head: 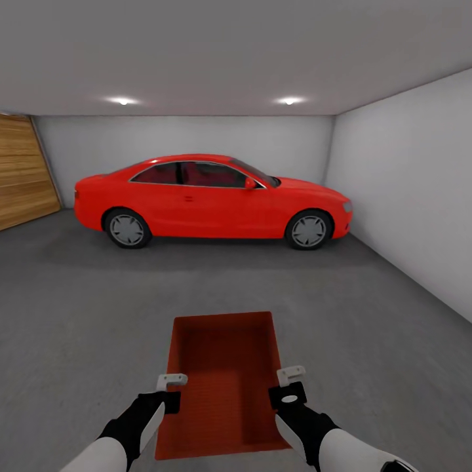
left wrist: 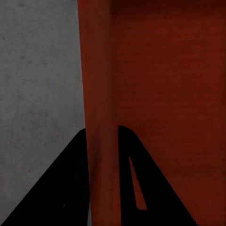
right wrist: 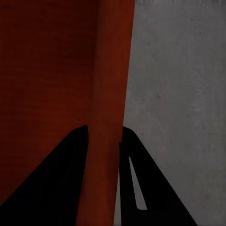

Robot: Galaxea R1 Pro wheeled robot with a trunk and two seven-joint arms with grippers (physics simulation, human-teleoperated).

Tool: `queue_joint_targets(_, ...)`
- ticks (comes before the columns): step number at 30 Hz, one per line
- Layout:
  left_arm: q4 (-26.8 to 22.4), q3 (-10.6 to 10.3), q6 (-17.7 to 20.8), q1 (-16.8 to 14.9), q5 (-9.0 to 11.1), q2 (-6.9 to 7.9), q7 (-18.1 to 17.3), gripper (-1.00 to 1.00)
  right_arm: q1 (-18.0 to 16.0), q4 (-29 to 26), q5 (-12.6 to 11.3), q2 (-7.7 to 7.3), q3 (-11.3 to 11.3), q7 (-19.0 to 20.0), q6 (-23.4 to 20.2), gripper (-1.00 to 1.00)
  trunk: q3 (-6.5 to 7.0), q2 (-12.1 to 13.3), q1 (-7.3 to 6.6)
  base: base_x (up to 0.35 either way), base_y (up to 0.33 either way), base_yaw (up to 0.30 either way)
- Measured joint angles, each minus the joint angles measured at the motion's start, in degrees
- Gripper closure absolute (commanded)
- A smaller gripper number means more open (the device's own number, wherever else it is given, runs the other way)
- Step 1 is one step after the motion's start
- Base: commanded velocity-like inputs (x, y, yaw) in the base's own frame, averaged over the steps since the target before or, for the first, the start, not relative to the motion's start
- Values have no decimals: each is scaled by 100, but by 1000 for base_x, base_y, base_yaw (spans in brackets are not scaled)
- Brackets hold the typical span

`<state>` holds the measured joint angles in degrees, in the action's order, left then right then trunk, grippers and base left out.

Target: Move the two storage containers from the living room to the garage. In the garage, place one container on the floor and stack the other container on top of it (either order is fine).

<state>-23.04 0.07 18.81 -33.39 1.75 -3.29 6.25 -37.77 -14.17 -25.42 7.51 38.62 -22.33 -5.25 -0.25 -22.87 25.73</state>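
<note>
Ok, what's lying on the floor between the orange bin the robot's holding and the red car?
Nothing: in the head view, only bare concrete floor separates the bin from the car.

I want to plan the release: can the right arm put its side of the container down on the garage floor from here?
Probably yes: the right gripper is shut on the container wall, and bare floor lies beside and ahead.

Head view from above, facing forward and down toward a glossy red coupe car (head: pixel 213 200) well ahead. Wrist views very close, along opposite thin walls of one orange-red plastic bin (head: pixel 223 377) (left wrist: pixel 155 94) (right wrist: pixel 56 84), sharing mottled grey concrete floor (head: pixel 78 308) (left wrist: pixel 40 84) (right wrist: pixel 179 94).
</note>
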Motion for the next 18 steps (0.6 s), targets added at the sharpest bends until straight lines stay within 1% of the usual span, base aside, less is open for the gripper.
queue_joint_targets(18, 0, 1, 0, 1, 0, 0, 0, 100, 0, 0, -6, 0, 5, -1, 0, 100, 0, 0, 0, 321, 0, 0)
